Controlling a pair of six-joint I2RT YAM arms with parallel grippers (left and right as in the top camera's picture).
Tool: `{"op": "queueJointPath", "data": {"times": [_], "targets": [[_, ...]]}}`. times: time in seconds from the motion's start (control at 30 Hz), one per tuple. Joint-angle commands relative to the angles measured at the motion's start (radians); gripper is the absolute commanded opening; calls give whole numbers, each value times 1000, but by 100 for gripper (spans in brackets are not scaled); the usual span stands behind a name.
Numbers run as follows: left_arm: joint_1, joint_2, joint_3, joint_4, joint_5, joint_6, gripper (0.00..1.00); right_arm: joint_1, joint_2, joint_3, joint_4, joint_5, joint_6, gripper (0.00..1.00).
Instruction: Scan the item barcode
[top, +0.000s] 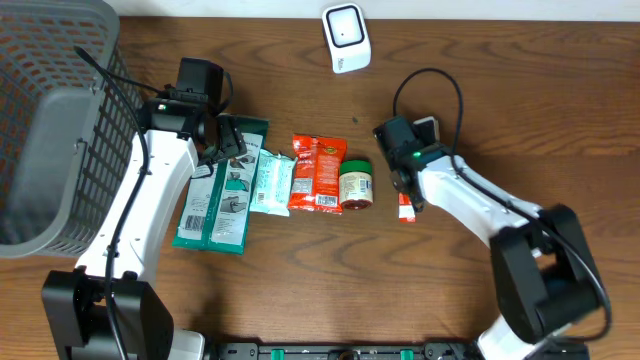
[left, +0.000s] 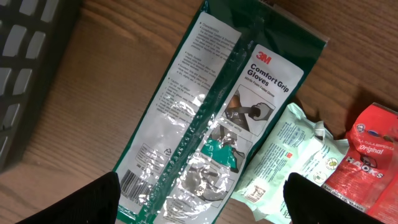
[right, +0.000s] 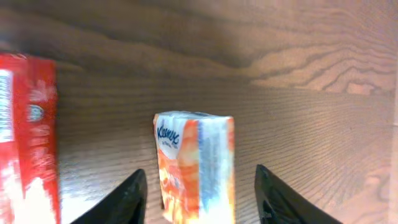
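A small orange-and-white Kleenex tissue pack (right: 196, 162) stands on the wood table between the fingers of my right gripper (right: 199, 199). The gripper is open, with a gap on each side of the pack. From overhead the pack (top: 405, 208) is mostly hidden by my right gripper (top: 405, 195). My left gripper (left: 199, 199) hangs open above a green 3M glove pack (left: 211, 106), holding nothing; a barcode shows on the pack near its left finger (left: 87, 202). The white scanner (top: 345, 38) stands at the table's far edge.
A row of items lies mid-table: a glove pack (top: 215, 200), a mint-green wipes pack (top: 270, 182), a red snack bag (top: 317, 172) and a green-lidded jar (top: 355, 185). A grey mesh basket (top: 50, 120) fills the left side. A red-labelled item (right: 25, 124) lies left of the tissue pack.
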Motion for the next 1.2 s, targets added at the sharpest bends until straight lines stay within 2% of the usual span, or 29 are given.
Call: {"op": "queueJointPath", "data": {"times": [0.0,0.17,0.3,0.37,0.5,0.87,1.03,1.17], "targets": [[0,2,-3,-3,-6,6,84,-33,-102,50,-21,-78,15,55],[0,2,-3,-3,-6,6,84,-118,-193,90,-87,-275,14,65],[0,2,-3,-3,-6,6,84,-278,-214,98,-139,-638,-51,69],[0,2,-3,-3,-6,6,84,-337,-199,98,-164,-713,-63,69],[0,2,-3,-3,-6,6,84,-401,-154,96,-194,-844,-183,67],[0,2,-3,-3,-6,6,84,-403,-41,96,-169,-833,-212,64],[0,2,-3,-3,-6,6,84,-402,-12,96,-163,-782,-214,47],[0,2,-3,-3,-6,6,84,-397,1,92,-153,-755,-214,44]]}}
